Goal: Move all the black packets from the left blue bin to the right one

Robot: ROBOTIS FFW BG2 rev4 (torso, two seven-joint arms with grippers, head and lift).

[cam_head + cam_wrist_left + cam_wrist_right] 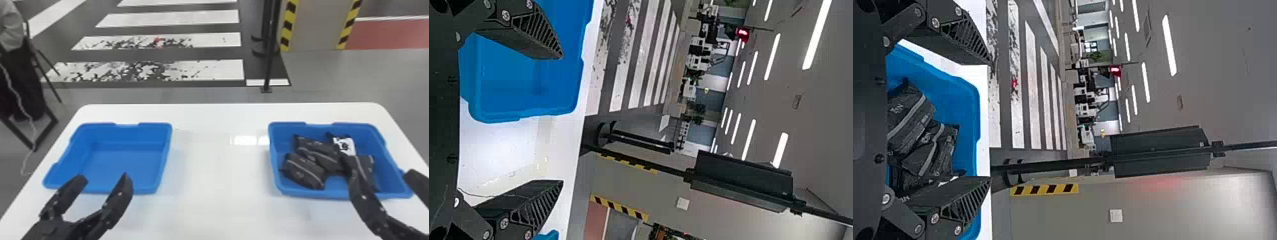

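Note:
In the head view the left blue bin [127, 159] is bare inside, and the right blue bin [376, 137] holds several black packets [304, 170], one with a white label. My left gripper [103, 180] stands open at the near edge of the left bin, with nothing between its fingers. My right gripper [381, 178] is open at the near right part of the right bin. The left wrist view has the left gripper [561, 120] spread wide beside the bin [529, 80]. In the right wrist view, the right gripper [989, 120] is apart, with packets [910, 120] lying beyond it in the bin.
Both bins stand on a white table [217, 153], with a wide stretch of tabletop between them. Behind the table is a black post [269, 57] on the floor. A chair [41, 86] with a seated person is off to the left.

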